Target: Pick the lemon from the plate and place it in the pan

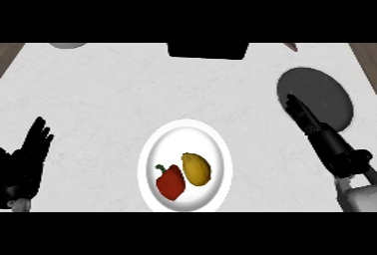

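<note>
Stretching out flat with straight, empty fingers, the right hand (324, 139) overlaps the dark round pan (327, 92) at its fingertips. The smooth oval lemon (196, 168) lies well to its left on a glossy white plate (147, 159), just beside a red pepper (171, 183).

Table (95, 89) pale, stone-like, faint grey veining, matt; plate (151, 144) white, smooth, glossy like glazed ceramic; lemon (196, 168) yellow skin, dull sheen; red pepper (171, 183) shinier, waxy; pan (324, 94) dark grey, matt, metal-looking; my left hand (29, 149) and my right hand (324, 134) black, matt; my right forearm (359, 196) grey, smooth.
</note>
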Controlling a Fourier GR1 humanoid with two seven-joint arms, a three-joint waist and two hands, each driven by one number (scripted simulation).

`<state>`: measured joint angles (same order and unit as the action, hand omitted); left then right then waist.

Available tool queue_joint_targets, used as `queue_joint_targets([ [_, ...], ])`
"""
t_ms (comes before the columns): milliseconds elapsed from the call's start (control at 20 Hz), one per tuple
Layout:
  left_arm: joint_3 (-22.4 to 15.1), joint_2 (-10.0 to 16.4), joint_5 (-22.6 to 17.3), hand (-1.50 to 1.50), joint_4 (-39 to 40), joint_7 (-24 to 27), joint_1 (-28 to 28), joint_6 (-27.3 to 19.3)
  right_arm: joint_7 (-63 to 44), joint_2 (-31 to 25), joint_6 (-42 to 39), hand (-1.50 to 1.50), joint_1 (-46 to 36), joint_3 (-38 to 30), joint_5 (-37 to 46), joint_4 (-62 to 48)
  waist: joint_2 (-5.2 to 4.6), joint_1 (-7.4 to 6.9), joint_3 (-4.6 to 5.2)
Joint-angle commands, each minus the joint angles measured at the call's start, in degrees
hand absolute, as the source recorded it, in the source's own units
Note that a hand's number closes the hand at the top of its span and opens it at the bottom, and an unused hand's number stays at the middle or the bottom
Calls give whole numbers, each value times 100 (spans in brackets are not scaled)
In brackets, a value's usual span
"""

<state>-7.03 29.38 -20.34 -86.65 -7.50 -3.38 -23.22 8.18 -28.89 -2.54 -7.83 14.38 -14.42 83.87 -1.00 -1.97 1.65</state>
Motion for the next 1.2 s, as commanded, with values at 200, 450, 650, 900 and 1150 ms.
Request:
queue_joint_targets([
  [200,-375,-297,-29,0,-487,159,970,400,101,1218,-1699,150,-1759,1033,-967,529,-17,-361,-178],
  [450,-429,-480,-205,0,-558,-113,1172,488,1880,538,-1998,150,-2151,704,427,-192,50,55,-182],
  [650,-270,-544,-196,0,-32,127,1444,751,2684,115,-2507,-150,-2587,534,1044,-1407,41,97,-169],
  [900,-393,-735,-24,0,-79,222,1299,680,3462,-107,-2403,-150,-3175,698,2016,-1656,57,69,-167],
  [1150,-149,-559,-81,0,-207,-338,1594,706,3017,215,-2590,-150,-4051,816,2285,-1788,79,87,-164],
])
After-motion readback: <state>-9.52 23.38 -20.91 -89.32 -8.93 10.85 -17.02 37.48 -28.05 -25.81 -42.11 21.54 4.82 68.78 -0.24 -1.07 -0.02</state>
